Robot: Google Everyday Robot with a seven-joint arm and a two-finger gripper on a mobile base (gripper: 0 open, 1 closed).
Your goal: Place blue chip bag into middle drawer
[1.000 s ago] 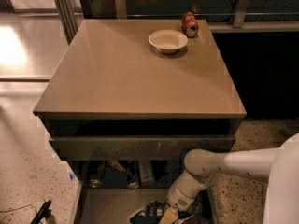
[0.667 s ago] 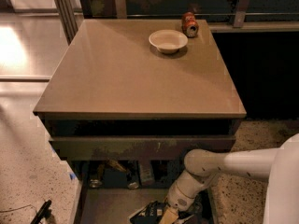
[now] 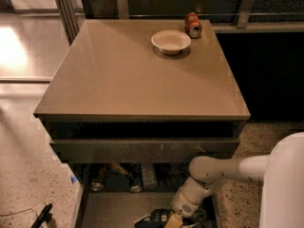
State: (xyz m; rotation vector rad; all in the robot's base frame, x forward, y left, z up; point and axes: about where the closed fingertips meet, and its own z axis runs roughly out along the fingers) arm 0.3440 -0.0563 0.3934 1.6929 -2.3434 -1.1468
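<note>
The middle drawer stands pulled out at the bottom of the camera view, with a flat grey-brown floor and thin dark side walls. The blue chip bag, dark navy and crinkled, lies on the drawer floor near the front right, partly cut off by the lower edge of the view. My gripper reaches down into the drawer from the white arm on the right and sits right at the bag's right side, partly hidden by the wrist.
A shallow drawer with a long dark-brown front panel sits just above. On the tan cabinet top stand a white bowl and an orange-red soda can. Several items lie at the drawer's back. Speckled floor lies left.
</note>
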